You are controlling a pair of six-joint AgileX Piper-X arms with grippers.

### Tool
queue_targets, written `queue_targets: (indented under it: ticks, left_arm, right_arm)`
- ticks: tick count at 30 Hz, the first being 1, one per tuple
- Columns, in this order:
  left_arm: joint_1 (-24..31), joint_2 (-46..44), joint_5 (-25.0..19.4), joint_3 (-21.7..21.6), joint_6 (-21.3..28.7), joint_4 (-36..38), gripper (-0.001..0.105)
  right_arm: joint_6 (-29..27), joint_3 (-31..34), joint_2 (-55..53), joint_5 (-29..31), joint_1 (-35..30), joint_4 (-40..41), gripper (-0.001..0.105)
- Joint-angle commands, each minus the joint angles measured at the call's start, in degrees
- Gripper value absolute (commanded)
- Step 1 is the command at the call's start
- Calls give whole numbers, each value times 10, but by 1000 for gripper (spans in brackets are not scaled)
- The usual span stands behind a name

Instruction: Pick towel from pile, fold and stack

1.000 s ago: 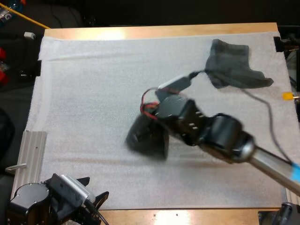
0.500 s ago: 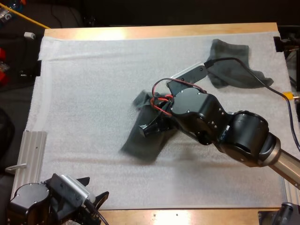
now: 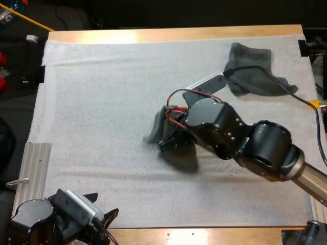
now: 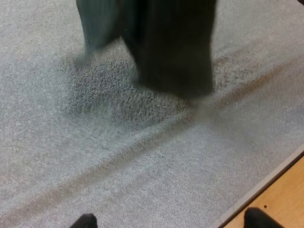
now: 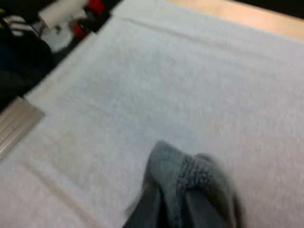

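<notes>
The right hand (image 3: 168,144) is clenched on a bunched dark grey-green cloth towel (image 3: 159,122) over the middle of the white mat (image 3: 92,102), a second crumpled grey-green towel (image 3: 253,71) lies at the mat's far right corner, and the left hand (image 4: 172,221) is released by the near edge.

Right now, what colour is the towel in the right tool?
The towel is plain dark grey-green; clearest in the right wrist view.

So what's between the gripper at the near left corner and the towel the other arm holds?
Only bare white mat lies between the left gripper and the held towel, as the high view and left wrist view both show.
</notes>
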Motion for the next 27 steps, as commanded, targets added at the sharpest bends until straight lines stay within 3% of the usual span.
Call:
queue_targets:
  ticks: [1,6,14,16,19,24,27]
  left_arm:
    - [-2,1,3,-2,-3,2,60]
    - [-2,1,3,-2,-3,2,60]
    - [-2,1,3,-2,-3,2,60]
    - [-2,1,3,-2,-3,2,60]
    - [-2,1,3,-2,-3,2,60]
    - [-2,1,3,-2,-3,2,60]
    - [-2,1,3,-2,-3,2,60]
  right_arm:
    - [2,10,7,8,-2,4,0]
    - [6,53,40,-36,-2,-42,0]
    - [76,62,132,-232,-2,-196,0]
    - [100,62,144,-258,-2,-242,0]
    - [104,62,157,-263,-2,-277,0]
    - [73,62,165,-252,-2,-266,1]
    - [64,62,165,-239,-2,-257,22]
